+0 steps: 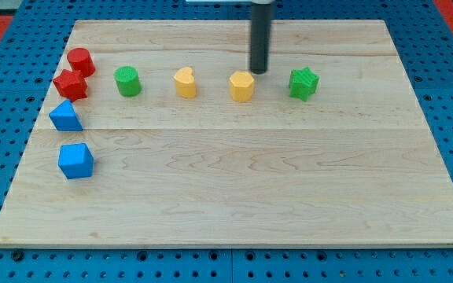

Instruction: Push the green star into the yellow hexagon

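Note:
The green star [303, 83] lies on the wooden board [234, 189], right of centre near the view's top. The yellow hexagon [242, 86] lies to its left, with a gap between them. My rod comes down from the view's top and my tip [259, 72] rests just above and to the right of the yellow hexagon, close to it. The tip is left of the green star and apart from it.
A yellow heart [185, 82] and a green cylinder [127, 81] lie in the same row further left. A red cylinder [81, 60], a red star [71, 84], a blue triangle-like block [65, 116] and a blue cube-like block [75, 160] lie along the board's left side.

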`<act>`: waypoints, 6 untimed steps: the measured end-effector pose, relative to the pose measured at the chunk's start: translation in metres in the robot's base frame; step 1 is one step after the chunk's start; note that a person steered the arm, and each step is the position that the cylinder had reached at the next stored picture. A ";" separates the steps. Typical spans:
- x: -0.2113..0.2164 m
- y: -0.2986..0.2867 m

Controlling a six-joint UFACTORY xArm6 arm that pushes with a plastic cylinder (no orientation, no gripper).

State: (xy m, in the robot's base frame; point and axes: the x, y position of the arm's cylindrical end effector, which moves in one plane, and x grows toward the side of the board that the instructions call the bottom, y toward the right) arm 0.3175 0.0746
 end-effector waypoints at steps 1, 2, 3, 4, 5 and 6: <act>0.003 0.026; -0.023 0.064; -0.046 0.104; -0.031 0.164; 0.002 0.131; 0.018 0.088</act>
